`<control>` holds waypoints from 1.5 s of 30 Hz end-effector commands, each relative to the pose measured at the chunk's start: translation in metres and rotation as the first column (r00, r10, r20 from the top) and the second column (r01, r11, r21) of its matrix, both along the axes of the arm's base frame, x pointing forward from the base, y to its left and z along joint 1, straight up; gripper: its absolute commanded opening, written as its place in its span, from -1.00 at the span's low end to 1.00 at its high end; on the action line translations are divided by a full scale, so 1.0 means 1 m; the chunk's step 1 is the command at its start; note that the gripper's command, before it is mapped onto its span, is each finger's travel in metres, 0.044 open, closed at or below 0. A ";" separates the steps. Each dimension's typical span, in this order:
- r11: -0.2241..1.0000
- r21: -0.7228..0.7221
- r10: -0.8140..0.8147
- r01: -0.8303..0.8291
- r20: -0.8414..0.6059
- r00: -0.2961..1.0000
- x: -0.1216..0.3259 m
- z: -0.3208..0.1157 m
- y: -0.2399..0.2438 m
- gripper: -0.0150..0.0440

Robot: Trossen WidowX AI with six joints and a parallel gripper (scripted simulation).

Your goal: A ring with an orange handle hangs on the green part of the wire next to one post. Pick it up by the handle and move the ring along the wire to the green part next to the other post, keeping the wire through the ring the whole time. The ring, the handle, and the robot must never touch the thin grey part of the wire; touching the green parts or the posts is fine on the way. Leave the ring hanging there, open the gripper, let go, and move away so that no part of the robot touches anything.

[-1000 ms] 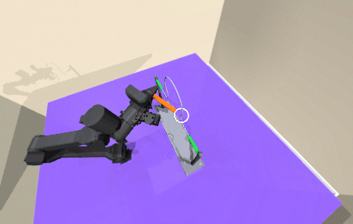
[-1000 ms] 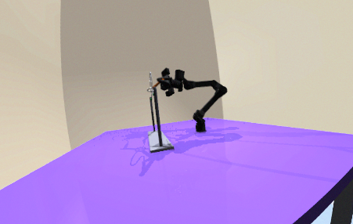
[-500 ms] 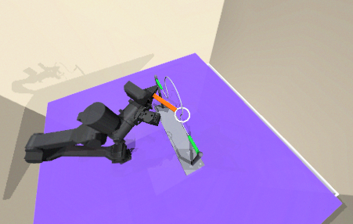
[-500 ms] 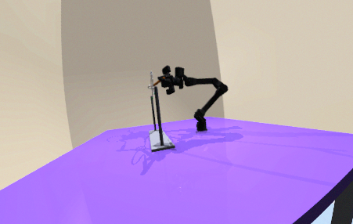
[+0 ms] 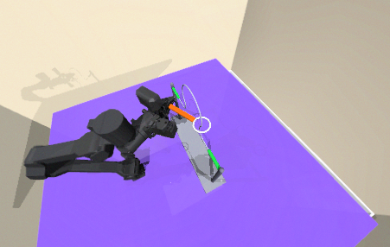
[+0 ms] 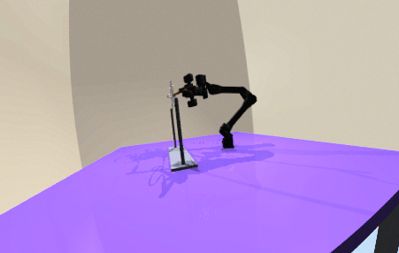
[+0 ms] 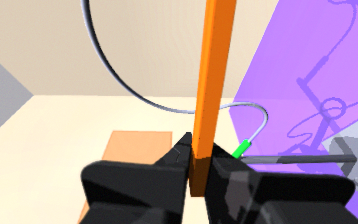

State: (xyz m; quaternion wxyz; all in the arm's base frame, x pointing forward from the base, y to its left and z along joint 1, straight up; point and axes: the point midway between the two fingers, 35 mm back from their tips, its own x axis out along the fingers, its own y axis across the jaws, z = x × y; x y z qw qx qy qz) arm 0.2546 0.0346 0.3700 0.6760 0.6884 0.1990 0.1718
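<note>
Gripping the orange handle (image 5: 183,113) (image 6: 177,93) (image 7: 215,75), the pincer (image 5: 171,106) (image 6: 184,91) (image 7: 193,137) is closed nearly all the way, its fingers on either side of the handle's near end. From there, in the wrist view, the handle runs towards 12 o'clock and out of frame.

Seen from the top view, the white ring (image 5: 209,124) (image 6: 170,95) is up around the grey wire (image 5: 196,100) (image 6: 171,84) (image 7: 105,57), between the two green parts. One green part (image 5: 214,159) lies at 5 o'clock from the ring, next to its post (image 5: 217,174) (image 6: 180,133); the other green part (image 5: 175,91) (image 7: 242,149) lies towards 11 o'clock. The handle points to 10 o'clock from the ring. Whether ring and wire touch, I cannot tell. Both posts rise from a grey plate (image 5: 195,144) (image 6: 180,156) on the purple tabletop (image 5: 278,194) (image 6: 240,190) (image 7: 265,65).
</note>
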 end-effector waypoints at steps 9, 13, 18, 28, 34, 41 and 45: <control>0.985 -0.174 -0.001 0.001 0.000 1.000 0.000 -0.005 0.000 -1.00; 0.972 -0.233 -0.002 0.001 -0.002 1.000 0.000 -0.008 0.000 -1.00; 0.952 -0.306 -0.004 0.002 -0.005 1.000 0.000 -0.011 -0.001 -1.00; 0.895 -0.446 -0.009 0.004 -0.010 1.000 0.000 -0.017 -0.003 -1.00; 0.851 -0.525 -0.014 0.005 -0.013 1.000 0.000 -0.020 -0.005 -1.00; 0.791 -0.612 -0.020 0.007 -0.015 1.000 0.000 -0.024 -0.007 -1.00; 0.753 -0.658 -0.024 0.007 -0.016 1.000 0.000 -0.026 -0.008 -1.00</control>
